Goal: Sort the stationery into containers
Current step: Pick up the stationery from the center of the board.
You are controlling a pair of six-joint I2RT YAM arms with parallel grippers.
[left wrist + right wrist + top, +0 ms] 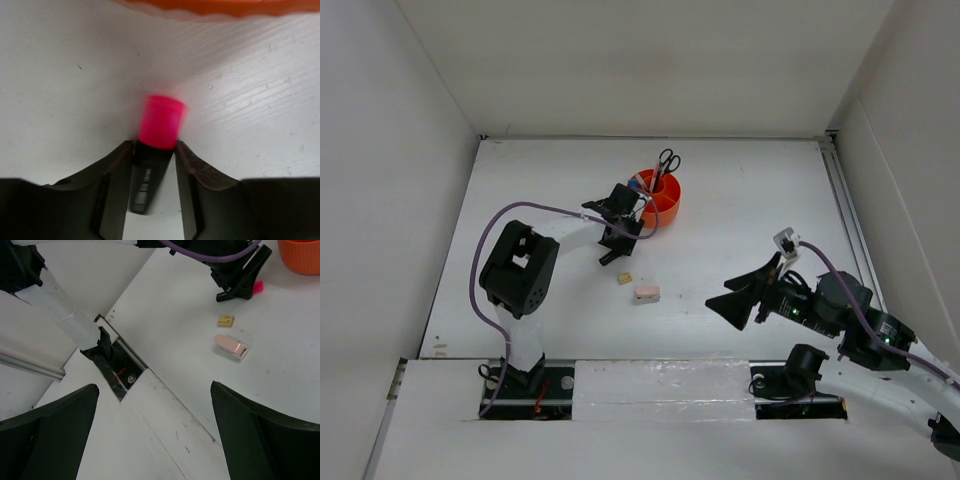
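Pink-cap highlighter (159,124) pinched btwn jaws, nr orange organiser (671,211).

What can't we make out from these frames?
Contents of the orange organiser besides the scissors: too small in the top view, cut off by frame edges in both wrist views.
The pink-capped highlighter, top view: mostly hidden by the left gripper.
Whether its fingers touch the highlighter: left wrist view, blurred, no clear gap.
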